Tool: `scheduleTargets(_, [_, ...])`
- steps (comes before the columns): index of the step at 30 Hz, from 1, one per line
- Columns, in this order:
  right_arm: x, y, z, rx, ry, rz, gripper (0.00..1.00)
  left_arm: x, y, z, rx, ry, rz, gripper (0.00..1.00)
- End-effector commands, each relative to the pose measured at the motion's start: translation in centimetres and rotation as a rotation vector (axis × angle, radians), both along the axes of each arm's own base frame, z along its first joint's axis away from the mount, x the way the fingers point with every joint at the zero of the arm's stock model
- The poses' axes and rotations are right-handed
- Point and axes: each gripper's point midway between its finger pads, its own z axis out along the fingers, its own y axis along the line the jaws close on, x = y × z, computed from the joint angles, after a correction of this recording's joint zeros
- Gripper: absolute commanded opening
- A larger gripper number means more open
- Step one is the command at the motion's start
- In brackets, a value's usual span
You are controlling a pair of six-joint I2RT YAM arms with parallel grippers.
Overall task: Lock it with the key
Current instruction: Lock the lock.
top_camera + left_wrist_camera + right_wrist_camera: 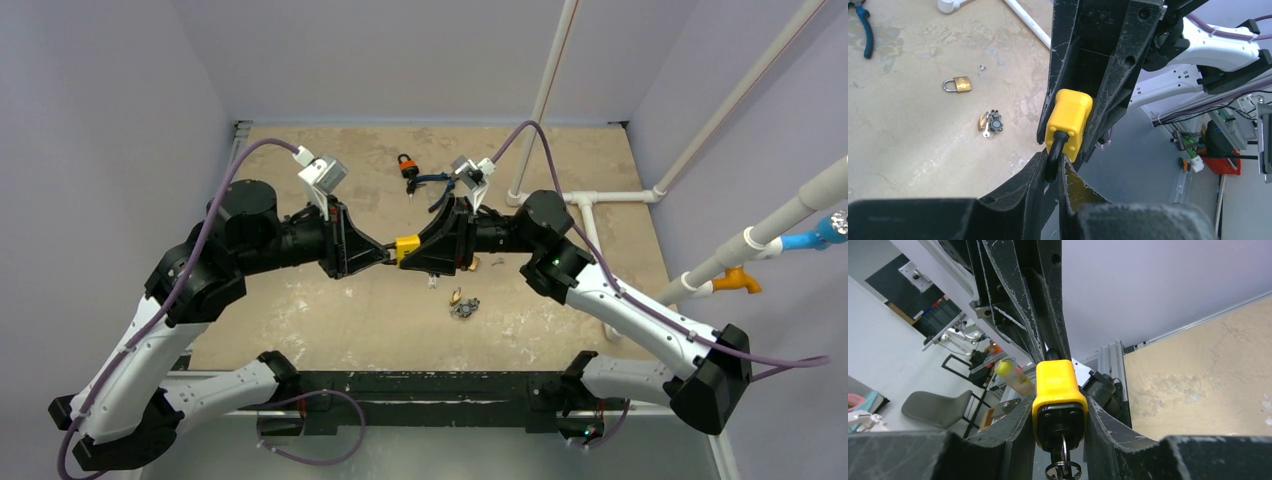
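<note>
In the top view, at frame centre, the yellow plastic-bodied padlock (407, 245) is mostly masked by the two black tools, and neither its keyhole nor its key can be made out. It is held in the air above the tan tabletop (330, 320), its long axis running left to right.

The right wrist view shows the right gripper (1060, 405) clamped on the yellow body. A silver key (1063, 462) on a ring sits in the bottom face, cut off by the lower edge.

The left wrist view shows the black shackle (1054, 150), pinched narrowly in the left gripper (1050, 167) and pointing toward that arm. A brass padlock (958, 84) lies at its upper left.
</note>
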Motion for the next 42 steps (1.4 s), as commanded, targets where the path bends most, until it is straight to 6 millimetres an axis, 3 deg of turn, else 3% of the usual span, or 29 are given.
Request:
scheduleTargets(1, [-1.5,-1.1,3.9,0.126,-0.088,0.038,0.0,-0.5,-1.0,2.1,-0.091,-0.026,-0.056,0.11])
scheduleTargets(3, [-1.5,-1.2,4.0,0.128,-0.089,0.034,0.0,-0.5,-1.1,1.8,-0.085,-0.02,-0.06,0.11])
scheduleTargets(6, [-1.4,-1.2,4.0,0.128,-0.088,0.03,0.0,-0.5,-1.1,1.6,-0.082,-0.019,-0.061,0.0])
scheduleTargets(8, [-0.8,-1.1,3.7,0.112,-0.089,0.005,0.0,-0.4,-0.9,1.6,-0.081,-0.024,-0.049,0.0])
scheduleTargets(9, [-0.5,-1.0,3.5,0.098,-0.09,-0.01,0.05,-0.3,-0.7,1.6,-0.08,-0.027,-0.037,0.0])
scheduleTargets(12, [0.0,-1.0,2.7,0.071,-0.092,-0.04,0.42,0.5,0.4,1.5,-0.067,-0.035,0.032,0.0])
scheduleTargets(14, [0.4,-1.1,2.2,0.059,-0.095,-0.061,0.61,0.8,1.3,1.7,-0.078,-0.041,0.066,0.0])
scheduleTargets(19, [1.1,-1.9,0.3,0.024,-0.09,-0.11,0.84,0.7,3.1,3.1,-0.124,-0.096,0.086,0.0])
scheduleTargets(27, [2.0,-2.2,-1.3,0.0,-0.111,-0.16,0.85,-0.4,2.9,4.6,-0.147,-0.108,0.028,0.0])
scheduleTargets(34, [1.0,-1.6,-0.3,0.053,-0.164,-0.092,0.74,-0.1,2.3,5.4,-0.186,-0.095,0.02,0.0])
scheduleTargets(42, [-0.2,0.0,-0.6,0.032,-0.203,-0.045,0.62,0.3,2.0,5.8,-0.216,-0.084,0.023,0.0])
